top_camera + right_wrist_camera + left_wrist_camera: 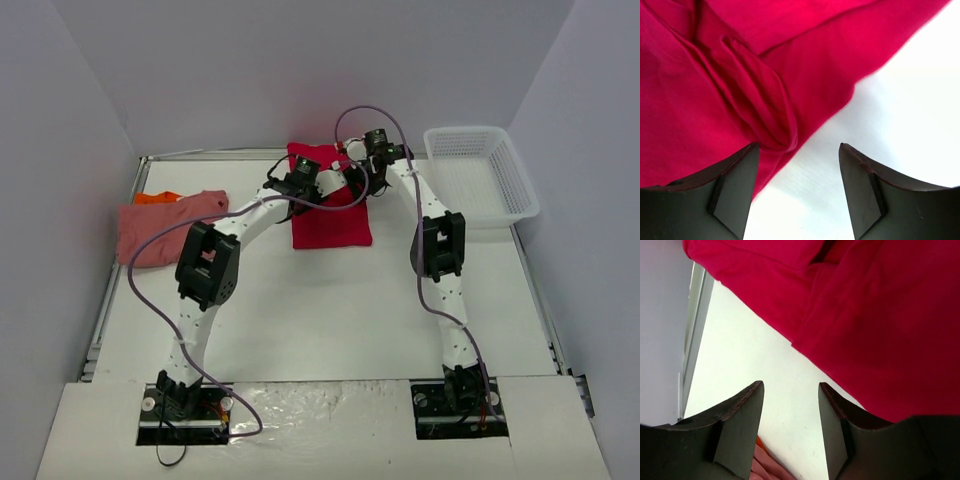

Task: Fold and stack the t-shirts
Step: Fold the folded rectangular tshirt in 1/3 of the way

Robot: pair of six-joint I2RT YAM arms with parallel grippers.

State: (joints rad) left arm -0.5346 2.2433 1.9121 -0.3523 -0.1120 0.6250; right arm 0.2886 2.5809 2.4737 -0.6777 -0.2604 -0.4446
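The bright red t-shirt (335,222) lies folded into a rectangle at the back middle of the table. Both grippers hang over its far end. My left gripper (318,187) is open, and in its wrist view the left gripper (790,385) has only bare table between the fingers, with the red t-shirt (875,325) just beyond. My right gripper (350,168) is open too. In its wrist view the right gripper (799,146) holds nothing, and a rolled fold of the red t-shirt (740,85) lies by its left finger. The salmon pink t-shirt (165,230) lies folded flat at the left, with the orange t-shirt (157,198) peeking out behind it.
A white mesh basket (480,175) stands at the back right corner. Grey walls close in the table on three sides, and a metal rail (115,270) runs along its left edge. Purple cables loop off both arms.
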